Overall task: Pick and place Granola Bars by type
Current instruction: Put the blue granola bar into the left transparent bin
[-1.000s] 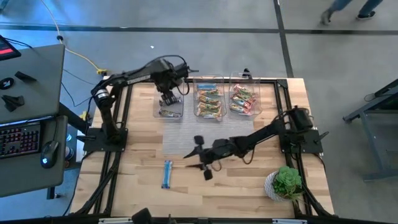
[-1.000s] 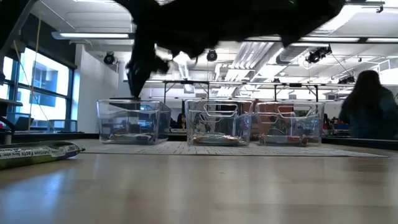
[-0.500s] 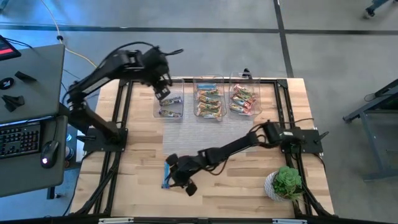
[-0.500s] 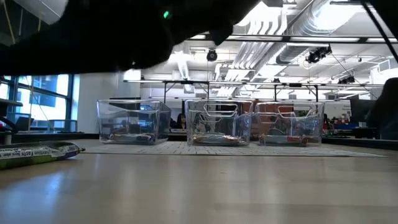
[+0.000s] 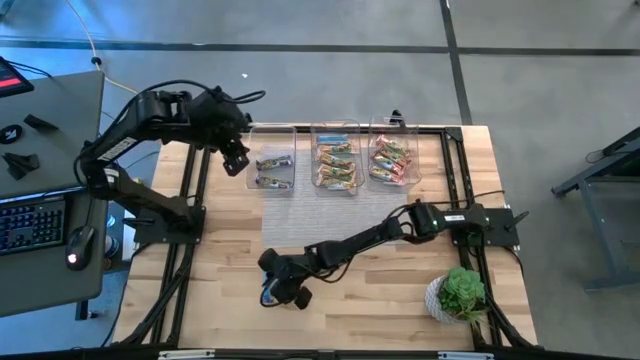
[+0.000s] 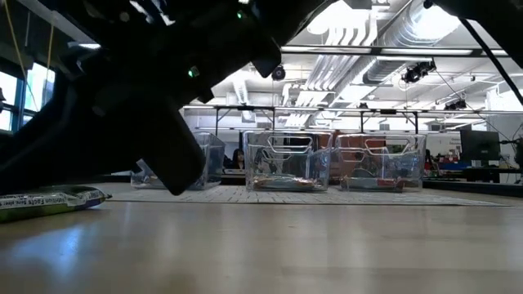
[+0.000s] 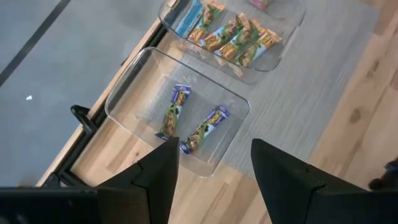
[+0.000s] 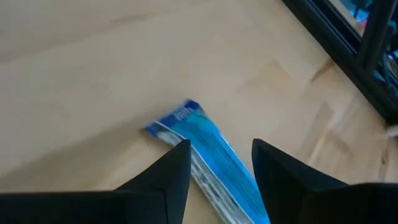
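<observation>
One blue-wrapped granola bar lies flat on the wood near the table's near-left part; in the low view its edge shows at the left. My right gripper is stretched out low over it, open, with the bar running between its two fingers; whether a finger touches it I cannot tell. My left gripper is open and raised beside the left bin, which holds two blue/purple bars. The middle bin holds tan/green bars, the right bin red/pink ones.
The three clear bins stand in a row at the table's far side, behind a grey mat. A green potted plant sits at the near right corner. A desk with a keyboard stands left of the table. Bare wood surrounds the blue bar.
My right gripper has swung from the table's middle toward its left and near edge and come down over the blue bar. My left gripper has pulled up out of the left bin and back toward the table's left edge; two bars now show in that bin.
</observation>
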Tool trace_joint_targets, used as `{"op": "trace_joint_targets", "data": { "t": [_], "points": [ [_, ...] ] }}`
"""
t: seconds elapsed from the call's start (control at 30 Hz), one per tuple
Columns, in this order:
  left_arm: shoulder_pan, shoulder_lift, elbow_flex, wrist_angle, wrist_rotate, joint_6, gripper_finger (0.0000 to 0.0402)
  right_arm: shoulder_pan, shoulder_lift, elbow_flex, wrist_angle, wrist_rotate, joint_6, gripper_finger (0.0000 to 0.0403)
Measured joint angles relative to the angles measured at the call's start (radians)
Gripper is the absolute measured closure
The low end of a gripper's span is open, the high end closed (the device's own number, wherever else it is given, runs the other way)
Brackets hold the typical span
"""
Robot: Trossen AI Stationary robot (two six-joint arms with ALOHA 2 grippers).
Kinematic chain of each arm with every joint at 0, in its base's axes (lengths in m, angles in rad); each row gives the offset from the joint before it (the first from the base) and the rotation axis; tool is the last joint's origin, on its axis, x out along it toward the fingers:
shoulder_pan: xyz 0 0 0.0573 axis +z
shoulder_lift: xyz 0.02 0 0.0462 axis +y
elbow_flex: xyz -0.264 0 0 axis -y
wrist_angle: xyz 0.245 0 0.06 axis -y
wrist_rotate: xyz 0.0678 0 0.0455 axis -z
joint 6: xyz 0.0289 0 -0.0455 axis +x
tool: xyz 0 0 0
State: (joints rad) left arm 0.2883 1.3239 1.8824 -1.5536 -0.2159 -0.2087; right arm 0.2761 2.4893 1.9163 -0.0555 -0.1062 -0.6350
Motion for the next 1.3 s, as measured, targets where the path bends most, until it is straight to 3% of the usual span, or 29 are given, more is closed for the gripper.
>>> {"op": "trace_joint_targets", "data": {
  "t": [0.3, 0.5, 0.77, 1.0, 1.3],
  "points": [
    [-0.016, -0.006, 0.0, -0.019, 0.01, -0.014, 0.0208, -0.05, 0.0, 0.0, -0.015, 0.004, 0.005, 0.0249],
    [-0.015, -0.006, 0.0, -0.018, 0.007, -0.008, 0.0208, -0.071, 0.0, -0.001, 0.011, 0.08, 0.005, 0.0249],
    [-0.015, -0.006, 0.0, -0.018, 0.005, -0.007, 0.0208, -0.115, 0.0, -0.002, -0.103, -0.033, 0.009, 0.0249],
    [-0.015, -0.006, 0.0, -0.018, 0.004, -0.007, 0.0208, -0.095, -0.002, -0.001, -0.108, -0.01, 0.014, 0.0249],
    [-0.015, -0.006, 0.0, -0.018, 0.004, -0.006, 0.0208, -0.035, -0.017, 0.003, -0.216, 0.006, 0.221, 0.025]
  ]
}}
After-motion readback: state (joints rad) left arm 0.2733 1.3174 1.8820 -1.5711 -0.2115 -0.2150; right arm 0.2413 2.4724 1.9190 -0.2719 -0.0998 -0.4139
